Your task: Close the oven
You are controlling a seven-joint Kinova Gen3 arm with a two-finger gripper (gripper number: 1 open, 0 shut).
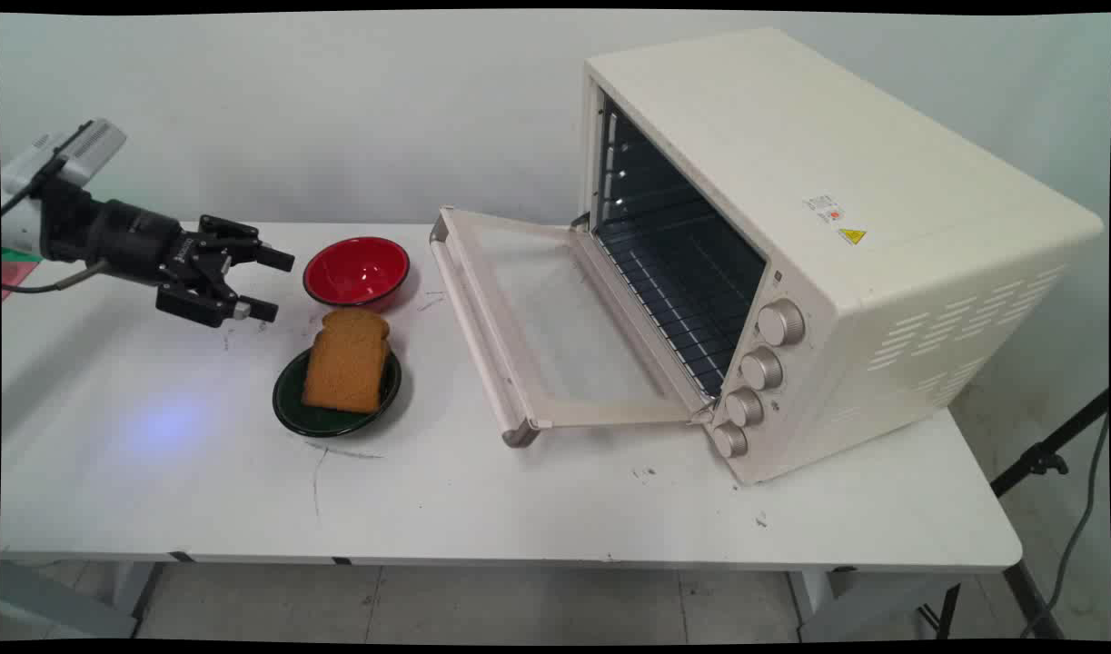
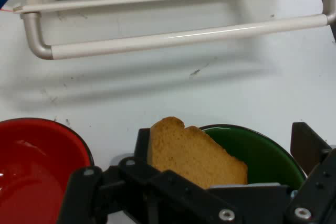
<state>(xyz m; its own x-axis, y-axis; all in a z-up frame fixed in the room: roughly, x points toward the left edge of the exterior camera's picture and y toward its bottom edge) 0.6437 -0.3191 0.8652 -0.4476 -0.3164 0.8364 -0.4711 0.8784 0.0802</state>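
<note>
Straight ahead of my hand, well beyond my fingertips, sits the big cream-coloured metal toaster oven (image 1: 846, 236), its glass-paned door (image 1: 537, 327) dropped open above the white table (image 1: 519, 509), with the door's pale tubular handle (image 2: 173, 38) running across the far side of my hand view. If I swept forward low and fast, I judge my fingers could strike that handle or lever the door down against its hinges, since it lies right in my line.

Nearer, just ahead and below my fingertips, the dark green round plate (image 1: 337, 400) carries a brown slice of toast (image 1: 348, 361) propped up at a tilt, its upper edge towards the red bowl. It looks light and loosely balanced; a nudge from one finger before the other arrives would likely tip it flat or push it off the plate, and the plate itself could skid on the smooth tabletop.

Beside the plate, off to the left in my hand view, is the glossy red bowl (image 1: 356, 271), seemingly empty. Drifting that way risks clipping its rim.

My black two-finger gripper (image 1: 264, 283) is spread wide and grips nothing, hovering above the table, clear of everything.
</note>
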